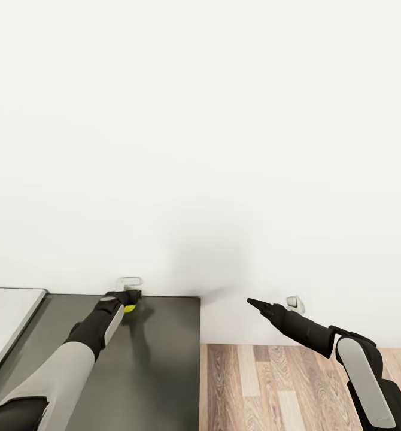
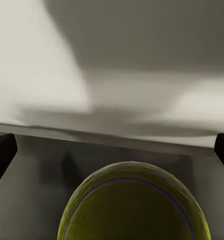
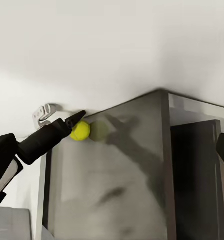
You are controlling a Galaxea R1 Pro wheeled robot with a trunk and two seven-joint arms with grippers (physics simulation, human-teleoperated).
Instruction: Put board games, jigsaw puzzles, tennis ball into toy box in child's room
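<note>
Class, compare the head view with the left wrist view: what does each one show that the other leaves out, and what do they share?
Head view: the right gripper open over the wood-plank floor, and a light grey surface beside the dark desk. Left wrist view: the ball's curved seam and the left gripper's fingertips spread wide. Both share the tennis ball on the dark grey desk wing by the white wall.

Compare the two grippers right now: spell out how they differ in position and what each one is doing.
The left gripper reaches over the dark grey table near the wall, while the right gripper hangs beyond the table's edge, above the wood floor. The left gripper has the tennis ball between its spread fingers; the right gripper has nothing near it. In the head view the right gripper's fingers are spread wide, but seen edge-on. Both arms stretch toward the white wall.
</note>
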